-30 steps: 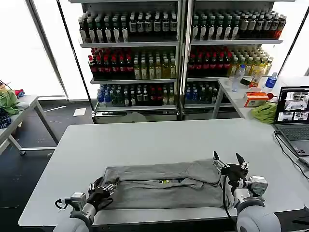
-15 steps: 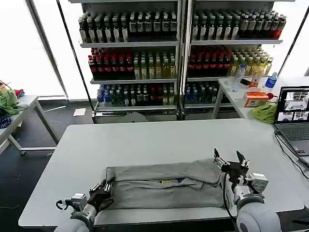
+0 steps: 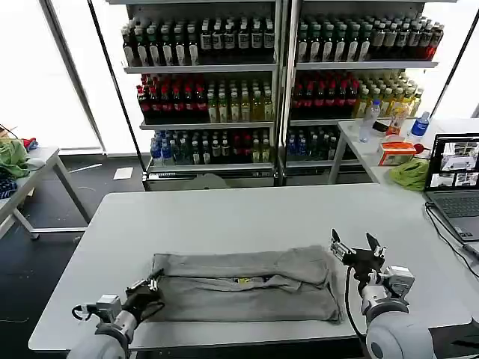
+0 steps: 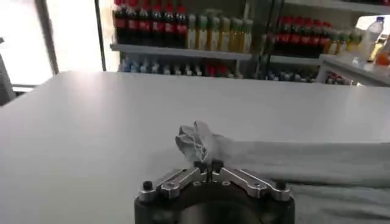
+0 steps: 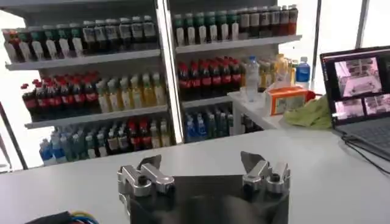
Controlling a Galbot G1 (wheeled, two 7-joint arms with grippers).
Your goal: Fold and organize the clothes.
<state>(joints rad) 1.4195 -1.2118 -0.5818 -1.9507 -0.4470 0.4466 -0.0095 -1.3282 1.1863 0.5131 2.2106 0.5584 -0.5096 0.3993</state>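
A light grey T-shirt (image 3: 247, 284) lies folded into a long strip across the near part of the white table (image 3: 247, 217), with a small coloured print showing at its middle. My left gripper (image 3: 146, 288) is shut on the shirt's left end, and the pinched cloth (image 4: 198, 141) bunches up just beyond the fingertips. My right gripper (image 3: 358, 250) hovers open over the table by the shirt's right end, holding nothing; its spread fingers (image 5: 149, 165) show above bare tabletop.
An open laptop (image 3: 455, 179) with a cable sits at the table's right edge. A bright green cloth (image 3: 410, 173) and an orange box lie on a side table at the right. Drink shelves (image 3: 277, 82) stand behind. Another table with cloths is at far left.
My left gripper has pulled the shirt's left end leftward, and the whole shirt slid left. The right gripper stayed open and barely moved.
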